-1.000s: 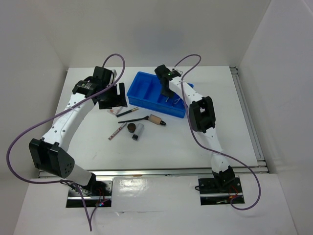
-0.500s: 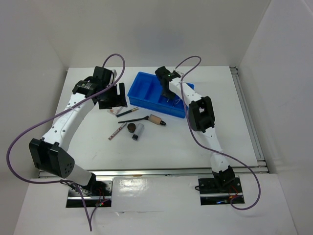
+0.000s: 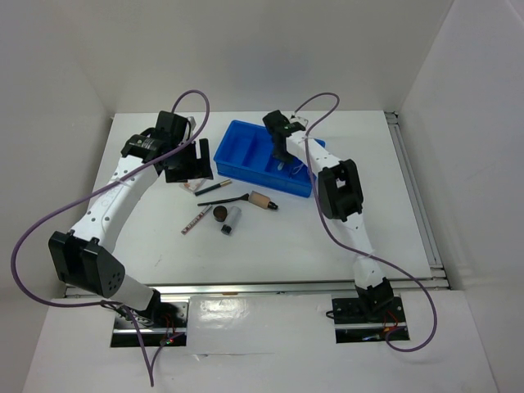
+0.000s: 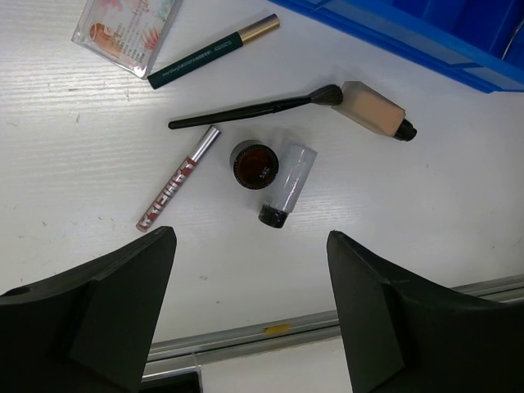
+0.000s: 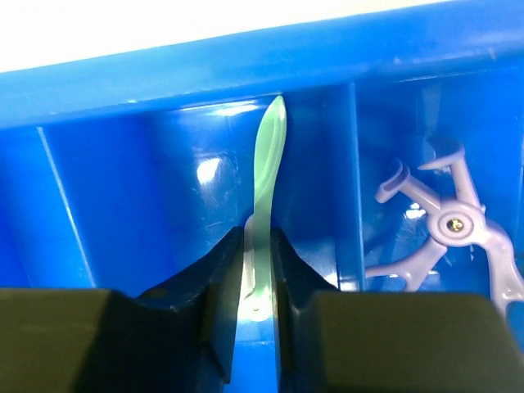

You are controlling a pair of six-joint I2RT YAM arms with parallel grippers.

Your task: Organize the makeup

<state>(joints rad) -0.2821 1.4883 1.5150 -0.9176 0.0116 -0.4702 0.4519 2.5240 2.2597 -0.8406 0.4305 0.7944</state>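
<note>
The right arm extends forward, pitched down into the blue plastic tray (image 3: pixel 233 155), with the right gripper (image 5: pixel 259 246) clamped on a slim, glossy pale-green tool (image 5: pixel 268 155) in the compartment beside the lilac tool (image 5: pixel 450 221), while the left gripper (image 4: pixel 250 239) hangs wide open above the brown round pot (image 4: pixel 254 162) on the white table (image 4: pixel 450 213).

A blue compartment tray (image 3: pixel 237 141) sits slightly askew on the far middle of the white table (image 3: pixel 385 214).
</note>
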